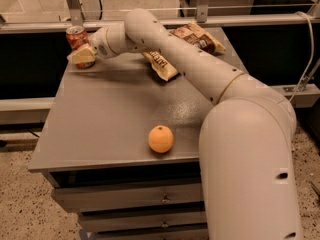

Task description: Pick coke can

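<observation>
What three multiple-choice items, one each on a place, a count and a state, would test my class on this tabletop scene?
1. Where does the red cylindrical drink can with the silver top stand on the grey tabletop?
A. far left corner
B. front edge
C. middle

2. How many round orange fruits lie on the tabletop?
A. three
B. one
C. two

3. How is the can posed?
A. on its side
B. crushed flat
C. upright

Key:
1 A, it stands at the far left corner, with the robot's gripper right in front of its lower part.
2 B, a single fruit lies near the front edge.
3 C, its silver top faces up.
</observation>
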Controlling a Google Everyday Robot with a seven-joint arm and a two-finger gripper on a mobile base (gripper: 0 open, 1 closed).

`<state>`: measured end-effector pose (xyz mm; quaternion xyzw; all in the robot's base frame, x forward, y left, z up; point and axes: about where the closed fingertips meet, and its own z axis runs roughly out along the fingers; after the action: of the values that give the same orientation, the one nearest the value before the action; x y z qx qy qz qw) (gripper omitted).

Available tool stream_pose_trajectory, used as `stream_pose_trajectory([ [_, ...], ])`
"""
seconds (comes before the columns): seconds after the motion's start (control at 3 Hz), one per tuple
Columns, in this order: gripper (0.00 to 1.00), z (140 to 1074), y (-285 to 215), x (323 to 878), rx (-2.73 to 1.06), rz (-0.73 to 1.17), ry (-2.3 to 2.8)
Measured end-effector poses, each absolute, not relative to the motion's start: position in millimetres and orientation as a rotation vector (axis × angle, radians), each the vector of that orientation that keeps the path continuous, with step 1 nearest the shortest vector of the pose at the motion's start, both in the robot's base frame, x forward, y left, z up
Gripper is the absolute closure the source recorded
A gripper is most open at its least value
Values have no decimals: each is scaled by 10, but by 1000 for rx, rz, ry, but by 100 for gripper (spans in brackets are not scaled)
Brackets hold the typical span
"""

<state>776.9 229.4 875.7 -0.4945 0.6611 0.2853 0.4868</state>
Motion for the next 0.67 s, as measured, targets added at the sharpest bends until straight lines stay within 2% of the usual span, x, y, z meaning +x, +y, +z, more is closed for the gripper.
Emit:
stream_pose_trajectory([
  [0.67,85,8990,2167,7603,-1246,758,1492],
])
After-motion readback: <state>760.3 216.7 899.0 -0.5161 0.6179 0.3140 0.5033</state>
